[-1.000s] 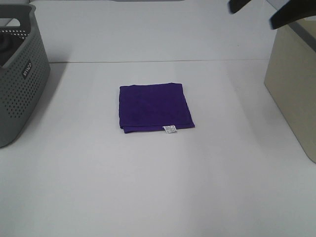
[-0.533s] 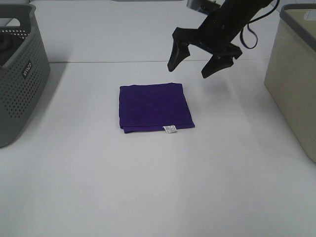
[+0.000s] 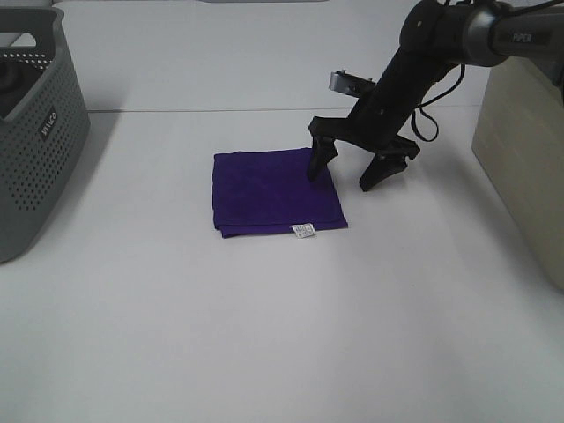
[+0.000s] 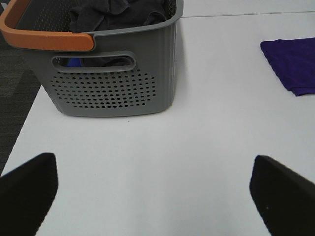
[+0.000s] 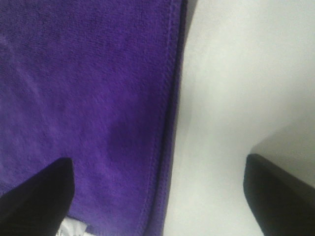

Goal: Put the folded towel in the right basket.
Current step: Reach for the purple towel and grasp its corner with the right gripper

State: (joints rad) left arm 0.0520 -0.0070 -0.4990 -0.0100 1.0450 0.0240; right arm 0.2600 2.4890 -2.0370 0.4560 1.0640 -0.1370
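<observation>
Black and spread wide, the right hand holds nothing. It is low over the right edge of the towel: one finger is over the purple cloth just inside that edge, the other over bare counter beside it. Whether the first finger touches the cloth cannot be told. The right wrist view shows the same straddle, with the towel's stitched edge running between the two fingertips.

The towel lies folded flat near the middle of the counter, with a small white label at its near edge. The beige basket stands at the right edge of the counter, well apart from the towel.

The left hand is also open and empty, over bare counter. Beyond it stands a grey basket with an orange rim and dark clothes inside.
</observation>
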